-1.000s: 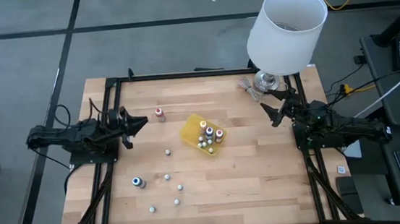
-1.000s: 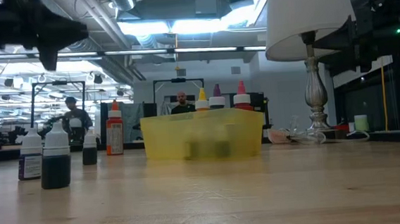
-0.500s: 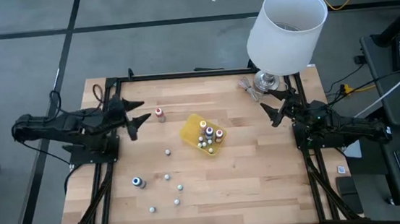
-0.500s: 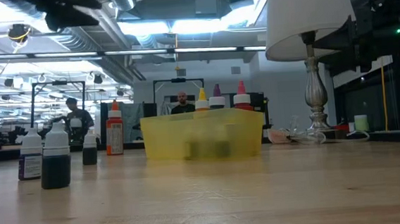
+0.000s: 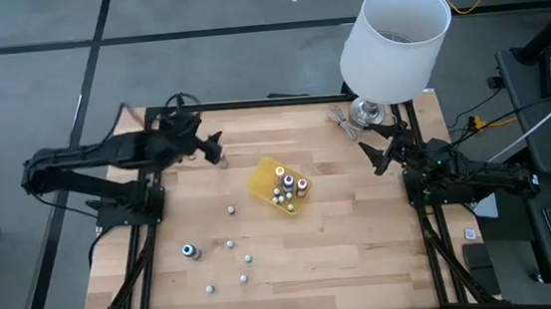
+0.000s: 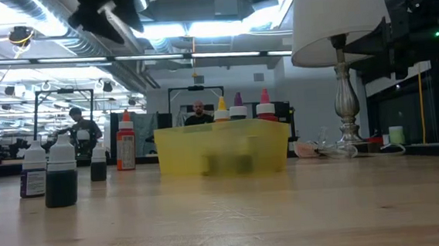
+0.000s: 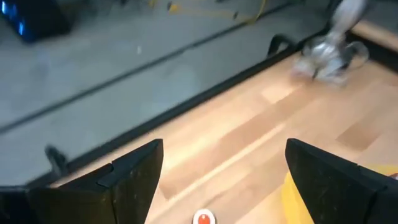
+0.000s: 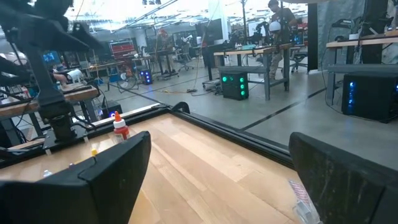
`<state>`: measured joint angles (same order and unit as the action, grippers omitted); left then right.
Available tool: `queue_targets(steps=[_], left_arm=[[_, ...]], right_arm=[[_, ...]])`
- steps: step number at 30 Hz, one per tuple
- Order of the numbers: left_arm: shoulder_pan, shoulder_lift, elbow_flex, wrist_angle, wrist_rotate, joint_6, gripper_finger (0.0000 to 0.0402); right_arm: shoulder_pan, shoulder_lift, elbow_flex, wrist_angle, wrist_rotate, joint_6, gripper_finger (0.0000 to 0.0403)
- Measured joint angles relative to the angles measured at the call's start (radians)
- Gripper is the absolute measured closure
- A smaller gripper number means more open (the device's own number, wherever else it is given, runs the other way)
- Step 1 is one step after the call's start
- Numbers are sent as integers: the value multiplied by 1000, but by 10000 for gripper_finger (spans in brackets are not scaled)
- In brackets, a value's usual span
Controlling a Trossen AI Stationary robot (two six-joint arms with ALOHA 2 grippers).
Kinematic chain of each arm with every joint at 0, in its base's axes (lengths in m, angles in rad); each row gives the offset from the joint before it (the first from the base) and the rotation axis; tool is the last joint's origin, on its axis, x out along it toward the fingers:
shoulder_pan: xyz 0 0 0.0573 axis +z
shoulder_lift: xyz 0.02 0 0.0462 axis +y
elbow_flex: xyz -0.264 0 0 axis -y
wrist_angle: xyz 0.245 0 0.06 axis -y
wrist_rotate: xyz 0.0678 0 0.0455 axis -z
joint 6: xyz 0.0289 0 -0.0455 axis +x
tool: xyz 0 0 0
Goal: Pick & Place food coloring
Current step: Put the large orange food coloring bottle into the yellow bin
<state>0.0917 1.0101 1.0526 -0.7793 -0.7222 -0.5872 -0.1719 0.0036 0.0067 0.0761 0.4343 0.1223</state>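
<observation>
Progress roughly at the halfway mark, judging by bottle count. Yellow tray (image 5: 275, 185) near table centre, holding a cluster of bottles in its near-right corner (image 5: 289, 189) (eight or so from above, exact count hard to tell; yellow, purple and red caps poking over the rim in the low view (image 6: 238, 105)).

Left to move:
- red-capped bottle (image 5: 220, 158), upright, just beside the tray's far-left side, apart from it
- single whitish bottle (image 5: 230, 210) between tray and the loose group
- dark blue-filled bottle (image 5: 189, 250) toward the near-left
- four small whitish ones scattered near the front (image 5: 230, 245), (image 5: 248, 259), (image 5: 243, 277), (image 5: 209, 288)

So about seven loose on the wooden table (image 5: 364, 247), all standing as far as visible.

Left gripper (image 5: 211, 149) hovering directly over the red-capped bottle, fingers spread wide, nothing between them. Left wrist view confirms: red cap (image 7: 203, 218) centred in the gap between the two dark fingers (image 7: 134, 177), below them, no contact yet. Looks like lined up for a descent and grasp on that one (a judgement, not a certainty).

Right gripper (image 5: 383, 154) parked at the right edge of the table by the lamp base (image 5: 365, 114), jaws wide apart, empty, well apart from any bottle.

Next up, probably: lower, close on the red cap bottle, carry over the tray, release. Risk: tipping the narrow bottle if fingers touch off-centre; tray close by, so little clearance on that side.
</observation>
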Motion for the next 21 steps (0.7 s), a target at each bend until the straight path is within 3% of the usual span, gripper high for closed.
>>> queue_targets(steps=[11,21], left_arm=[[206,274,151,-228,278,-110,73],[285,457,173,-326,410,-108,73]], right_arm=[[0,0,0,0,0,0,22],[0,0,0,0,0,0,22]])
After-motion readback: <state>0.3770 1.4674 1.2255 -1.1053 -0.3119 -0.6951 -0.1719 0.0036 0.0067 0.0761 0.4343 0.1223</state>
